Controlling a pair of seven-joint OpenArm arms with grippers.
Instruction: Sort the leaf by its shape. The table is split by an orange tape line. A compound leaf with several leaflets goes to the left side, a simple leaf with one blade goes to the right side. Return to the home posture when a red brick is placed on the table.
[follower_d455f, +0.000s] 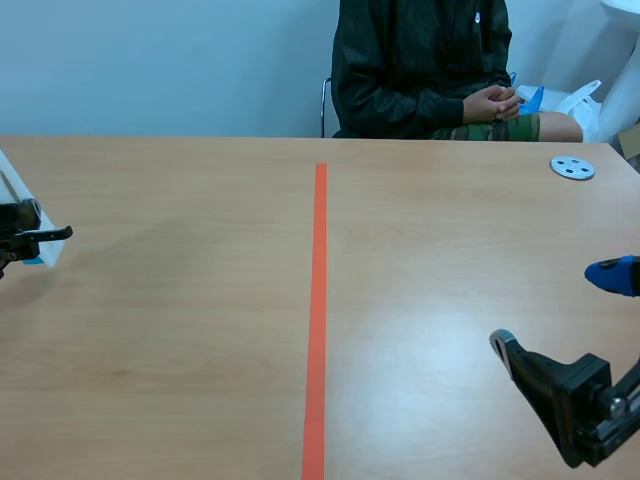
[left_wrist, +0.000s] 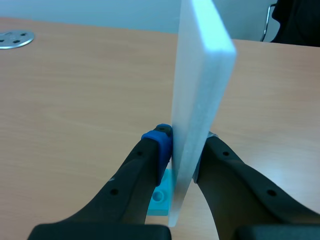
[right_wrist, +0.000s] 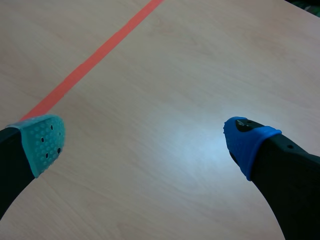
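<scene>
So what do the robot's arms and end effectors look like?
The left arm and right arm are black. The right end effector has two thick black fingers: one wears a teal dotted pad, the other a blue pad. The left end effector is black, with small holes and a blue pad.

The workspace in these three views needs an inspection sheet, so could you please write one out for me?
Surface: light wooden table, divided by an orange tape line.
Job's things: no leaf and no red brick seen.
Clutter: round grey metal disc with holes at the far right; small light-blue plastic block on the table under the left tool.
Grippers: left tool shut on a white flat board held upright; right tool open above bare wood, right of the tape.
Cables: nothing seen.
Surroundings: person in a dark jacket seated across the table, hands clasped; white plastic bag beside them.
</scene>
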